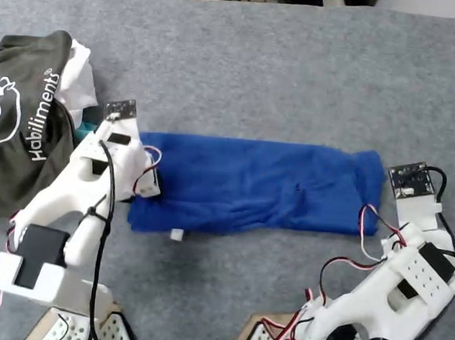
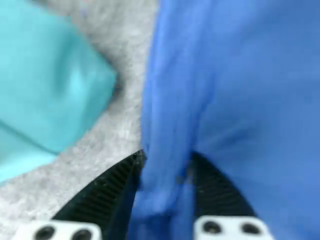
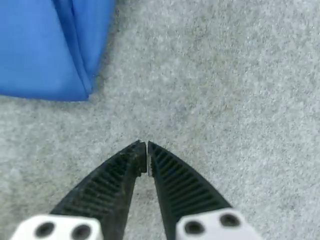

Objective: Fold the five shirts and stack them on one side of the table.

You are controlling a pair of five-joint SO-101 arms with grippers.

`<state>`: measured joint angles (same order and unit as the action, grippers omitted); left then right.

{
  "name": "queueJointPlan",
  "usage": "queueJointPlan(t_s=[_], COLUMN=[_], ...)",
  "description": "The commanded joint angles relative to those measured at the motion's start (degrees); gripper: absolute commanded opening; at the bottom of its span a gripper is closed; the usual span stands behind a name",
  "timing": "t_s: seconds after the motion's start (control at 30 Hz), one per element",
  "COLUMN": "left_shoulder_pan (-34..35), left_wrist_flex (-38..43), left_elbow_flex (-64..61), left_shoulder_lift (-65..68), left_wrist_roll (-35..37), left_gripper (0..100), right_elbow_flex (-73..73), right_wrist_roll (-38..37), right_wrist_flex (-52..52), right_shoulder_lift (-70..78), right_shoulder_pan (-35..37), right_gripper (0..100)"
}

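high view shows the blue shirt point(image 1: 266, 185) folded into a long band mid-counter, its long axis running parallel to the near edge. left gripper point(image 2: 167, 162) has its fingers clenched on the band's end nearest the shirt pile point(image 1: 18, 122) at the left edge. right gripper point(image 3: 146, 150) sits just off the opposite end, fingers pressed together on nothing, over bare counter point(image 3: 225, 75).

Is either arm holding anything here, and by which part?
The left gripper grips the blue shirt by a bunched fold at one end. The right gripper holds nothing; its jaws are shut above the grey table.
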<state>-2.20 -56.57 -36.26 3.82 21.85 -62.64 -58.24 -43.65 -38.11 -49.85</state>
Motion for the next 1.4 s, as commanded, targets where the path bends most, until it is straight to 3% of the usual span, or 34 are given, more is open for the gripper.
queueJointPlan(t_s=[0.0,0.13,0.37,0.47,0.53,0.63,0.73,0.83,1.03,1.37], left_shoulder_pan=[0.2,-2.2,-9.0,-11.9,-13.8,-17.0,-20.4,-24.7,-34.3,-40.4], left_wrist_flex=[0.2,-3.5,-16.1,-20.2,-23.6,-28.3,-31.9,-33.3,-32.4,-16.8], left_elbow_flex=[1.5,4.8,15.6,22.3,27.6,34.8,41.8,47.8,56.0,56.6], left_shoulder_lift=[1.8,2.3,1.8,1.8,2.3,2.4,2.4,2.4,2.5,8.6], left_wrist_roll=[0.1,0.1,-2.7,-6.0,-5.8,-5.5,-5.4,-5.2,-3.2,1.6], left_gripper=[3,3,3,3,3,3,3,3,3,3], right_elbow_flex=[0.3,1.1,10.1,9.0,5.0,2.0,4.5,12.6,34.0,41.1], right_wrist_roll=[-0.4,4.0,22.9,31.6,35.3,42.4,51.2,56.8,61.5,62.2], right_wrist_flex=[0.2,0.6,3.3,11.7,22.5,36.3,42.4,40.8,21.3,16.4], right_shoulder_lift=[-1.3,-1.5,-1.2,-0.7,2.0,10.2,20.8,30.5,39.9,41.0], right_shoulder_pan=[-0.8,-0.8,0.2,2.5,4.6,6.5,5.1,0.2,-7.0,-13.0], right_gripper=[1.8,1.8,1.8,1.8,1.8,1.7,1.6,1.6,1.8,1.8])
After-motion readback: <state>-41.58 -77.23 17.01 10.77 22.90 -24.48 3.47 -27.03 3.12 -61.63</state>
